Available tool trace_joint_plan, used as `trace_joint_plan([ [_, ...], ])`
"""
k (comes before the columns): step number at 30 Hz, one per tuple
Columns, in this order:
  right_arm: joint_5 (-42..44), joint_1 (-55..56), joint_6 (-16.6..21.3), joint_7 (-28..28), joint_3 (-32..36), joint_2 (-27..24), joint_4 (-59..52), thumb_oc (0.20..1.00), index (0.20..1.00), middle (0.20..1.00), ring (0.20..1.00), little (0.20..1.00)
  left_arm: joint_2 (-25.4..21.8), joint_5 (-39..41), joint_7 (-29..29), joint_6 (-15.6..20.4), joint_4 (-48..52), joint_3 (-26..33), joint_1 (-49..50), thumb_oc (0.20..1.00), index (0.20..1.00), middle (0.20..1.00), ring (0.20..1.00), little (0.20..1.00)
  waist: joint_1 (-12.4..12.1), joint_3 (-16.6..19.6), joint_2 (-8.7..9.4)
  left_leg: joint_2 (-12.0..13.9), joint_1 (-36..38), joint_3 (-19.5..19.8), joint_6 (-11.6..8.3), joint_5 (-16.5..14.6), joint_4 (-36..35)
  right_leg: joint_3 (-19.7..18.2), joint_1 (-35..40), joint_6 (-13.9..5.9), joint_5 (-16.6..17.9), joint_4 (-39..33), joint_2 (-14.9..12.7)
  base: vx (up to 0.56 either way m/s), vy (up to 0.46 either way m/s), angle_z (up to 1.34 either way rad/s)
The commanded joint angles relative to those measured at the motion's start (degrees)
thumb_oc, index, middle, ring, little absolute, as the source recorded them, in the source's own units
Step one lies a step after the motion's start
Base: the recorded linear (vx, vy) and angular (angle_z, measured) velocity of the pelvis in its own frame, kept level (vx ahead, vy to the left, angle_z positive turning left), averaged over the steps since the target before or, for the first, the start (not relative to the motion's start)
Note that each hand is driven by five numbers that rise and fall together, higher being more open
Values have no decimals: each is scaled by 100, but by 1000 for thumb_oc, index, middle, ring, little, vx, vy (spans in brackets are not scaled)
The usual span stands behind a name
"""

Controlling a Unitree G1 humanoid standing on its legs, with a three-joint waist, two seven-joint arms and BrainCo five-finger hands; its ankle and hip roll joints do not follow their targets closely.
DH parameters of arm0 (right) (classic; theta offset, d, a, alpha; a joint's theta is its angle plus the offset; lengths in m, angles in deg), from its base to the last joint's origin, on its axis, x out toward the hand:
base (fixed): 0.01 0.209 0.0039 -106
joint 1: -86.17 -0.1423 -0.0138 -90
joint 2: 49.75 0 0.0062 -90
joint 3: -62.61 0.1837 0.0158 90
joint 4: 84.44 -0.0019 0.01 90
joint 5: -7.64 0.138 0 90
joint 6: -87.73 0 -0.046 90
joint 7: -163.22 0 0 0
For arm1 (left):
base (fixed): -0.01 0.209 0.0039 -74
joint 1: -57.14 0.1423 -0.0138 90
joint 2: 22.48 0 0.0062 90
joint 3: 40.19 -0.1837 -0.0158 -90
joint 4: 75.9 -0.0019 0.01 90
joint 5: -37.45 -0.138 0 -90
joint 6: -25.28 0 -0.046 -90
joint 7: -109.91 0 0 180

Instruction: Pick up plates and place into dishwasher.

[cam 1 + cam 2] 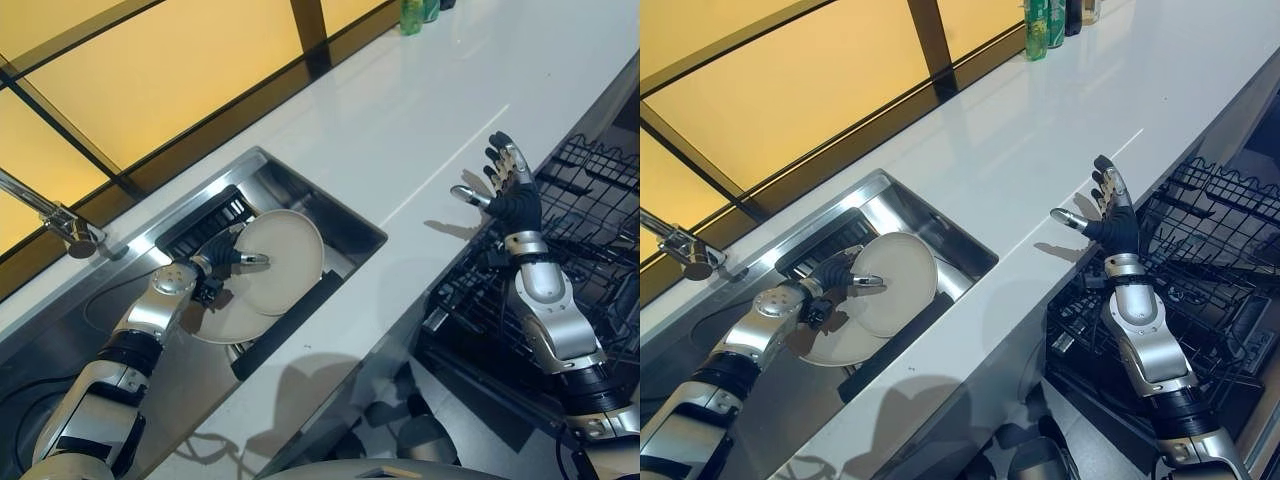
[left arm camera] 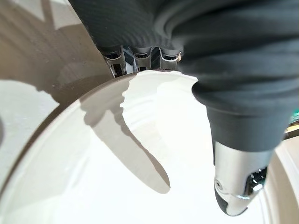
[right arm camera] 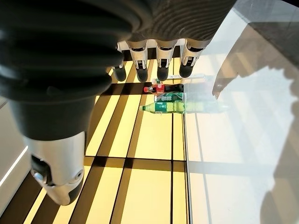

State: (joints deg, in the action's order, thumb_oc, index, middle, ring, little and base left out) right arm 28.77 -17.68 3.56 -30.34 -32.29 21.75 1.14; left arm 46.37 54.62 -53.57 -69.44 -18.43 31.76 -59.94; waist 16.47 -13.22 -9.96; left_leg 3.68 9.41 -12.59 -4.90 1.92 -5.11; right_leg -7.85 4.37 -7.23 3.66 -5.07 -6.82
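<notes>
Top plate [image 1: 285,262] tipped up in sink [image 1: 352,224], left hand open at its rim. Second plate [image 1: 228,322] lies below. Right hand [image 1: 512,192] held open above worktop. Plate best lifted slowly, rim gripped tight, sink wall cleared.

From my seat, the left hand [image 1: 222,264] has its fingers tucked behind the upper plate [image 1: 285,260], so I cannot read their curl. That plate covers most of the lower plate [image 1: 215,325], and I cannot tell whether more lie beneath. The dishwasher rack [image 1: 590,200] runs off the right edge. The faucet [image 1: 45,215] is cut by the left edge. The bottles [image 1: 1050,20] on the worktop [image 1: 420,120] are clipped by the top edge.
</notes>
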Motion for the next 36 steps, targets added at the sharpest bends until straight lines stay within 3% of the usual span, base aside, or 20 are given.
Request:
trace_joint_plan([
  [1,91,14,151,71,183,-245,-360,1000,1000,1000,1000,1000,-212,251,219,6,-450,-107,-424,1000,1000,1000,1000,1000,-53,439,187,-334,-105,185,350,-823,624,-30,-687,-278,-381,975,-359,21,18,-4],
  [6,116,71,125,107,208,-245,-426,1000,1000,1000,1000,1000,-218,388,334,136,-336,-54,-368,1000,1000,1000,1000,1000,-74,453,176,-343,-85,188,354,-824,610,-11,-626,-269,-399,944,-356,4,2,-1],
  [7,112,84,132,116,215,-237,-425,1000,1000,1000,1000,1000,-223,408,340,165,-312,-44,-360,896,896,896,896,896,-80,459,173,-344,-83,191,354,-825,608,-5,-617,-268,-403,938,-358,0,0,0],
  [8,94,90,150,130,222,-219,-402,1000,1000,1000,1000,1000,-246,427,344,238,-244,-25,-355,416,416,416,416,416,-95,469,165,-348,-76,200,354,-828,604,6,-603,-267,-407,932,-359,0,0,0],
  [9,101,94,157,139,233,-215,-393,1000,1000,1000,1000,1000,-266,473,375,318,-165,-20,-358,200,200,200,200,200,-104,477,162,-350,-71,208,352,-826,600,17,-595,-267,-409,930,-360,0,0,0],
  [20,-21,176,208,19,222,-18,-390,1000,1000,1000,1000,1000,-389,579,225,503,893,196,-214,200,200,200,200,200,-299,562,193,-342,-87,333,342,-822,571,159,-477,-241,-425,849,-374,0,0,0],
  [36,-13,307,298,-60,248,106,-421,1000,1000,1000,1000,1000,-427,423,-196,699,1235,581,136,200,200,200,200,200,-469,649,327,-272,-102,469,317,-775,486,267,-393,-208,-416,738,-337,-6,-7,1],
])
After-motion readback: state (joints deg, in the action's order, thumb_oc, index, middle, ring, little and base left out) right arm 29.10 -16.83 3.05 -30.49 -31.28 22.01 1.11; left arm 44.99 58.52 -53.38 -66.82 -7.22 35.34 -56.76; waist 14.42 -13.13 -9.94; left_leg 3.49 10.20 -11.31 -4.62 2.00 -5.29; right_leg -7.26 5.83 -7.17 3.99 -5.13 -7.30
